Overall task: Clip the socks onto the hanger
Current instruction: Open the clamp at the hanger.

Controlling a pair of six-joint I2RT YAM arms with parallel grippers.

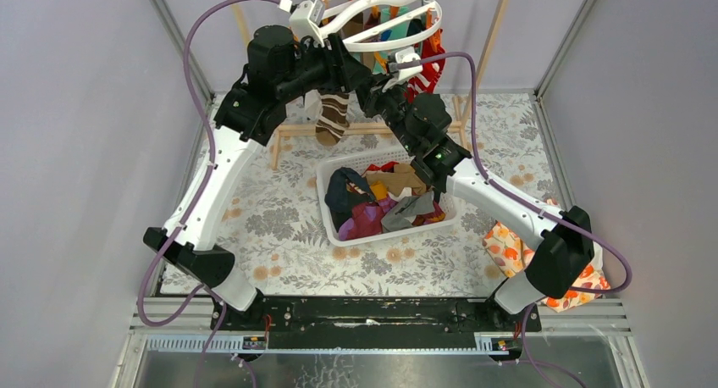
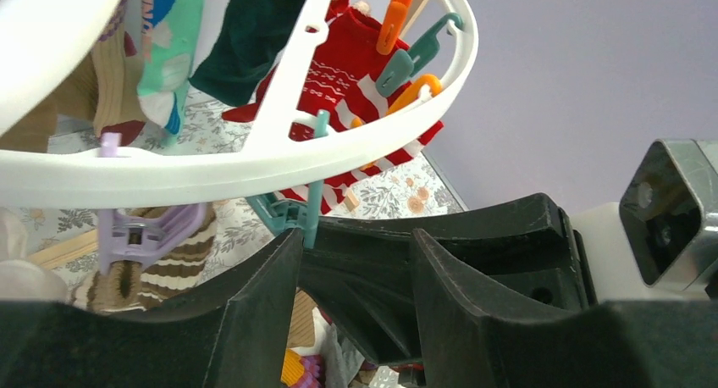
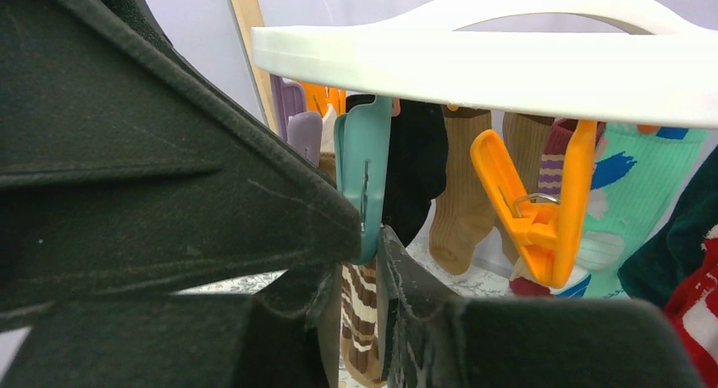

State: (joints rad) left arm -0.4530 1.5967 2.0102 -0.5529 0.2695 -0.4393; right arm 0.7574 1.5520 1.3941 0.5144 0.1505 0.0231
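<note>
The hanger (image 1: 378, 17), a white ring (image 2: 254, 163), hangs at the back with several socks clipped under it, among them a red-and-white one (image 2: 339, 70) and a tan one (image 3: 464, 193). My right gripper (image 3: 370, 235) is shut on the lower end of a teal clip (image 3: 364, 172). A brown-and-cream striped sock (image 3: 360, 316) shows below that clip between the fingers; I cannot tell if the clip grips it. In the left wrist view a striped sock (image 2: 165, 269) hangs from a lilac clip (image 2: 140, 231). My left gripper (image 2: 356, 235) is open and empty just under the ring, facing the right gripper's black body.
A white slotted basket (image 1: 334, 229) with several loose socks stands below the hanger. A light wooden rack frame (image 1: 292, 132) crosses behind it. A floral bag (image 1: 512, 248) lies by the right arm's base. An empty orange clip (image 3: 542, 206) hangs right of the teal one.
</note>
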